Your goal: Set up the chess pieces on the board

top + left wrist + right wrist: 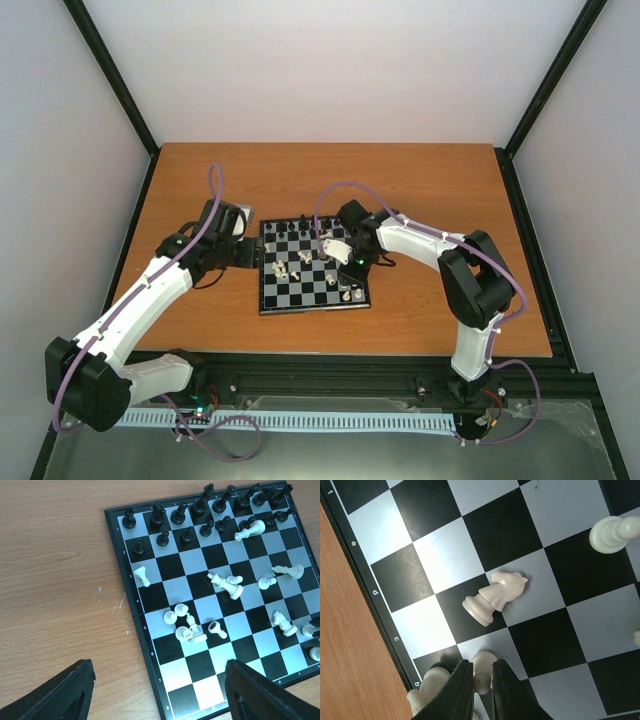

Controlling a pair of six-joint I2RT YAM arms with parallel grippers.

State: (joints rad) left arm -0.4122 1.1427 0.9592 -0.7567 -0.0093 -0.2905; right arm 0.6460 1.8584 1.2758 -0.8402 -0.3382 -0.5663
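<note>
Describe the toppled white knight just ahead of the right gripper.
The knight is cream-white and glossy like plastic: a carved horse head on a round flared base. It lies on its side, base toward the lettered rim of the board, straddling a black square and a light one. Nothing touches it; the right gripper, shut on another white piece, sits apart from it.

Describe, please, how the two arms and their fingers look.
Both the left arm and the right arm have white shell links joined by bulky black joints. A purple cable loops along each. The left fingers and right fingers are matte black and tapering. A small green light glows near the right wrist.
</note>
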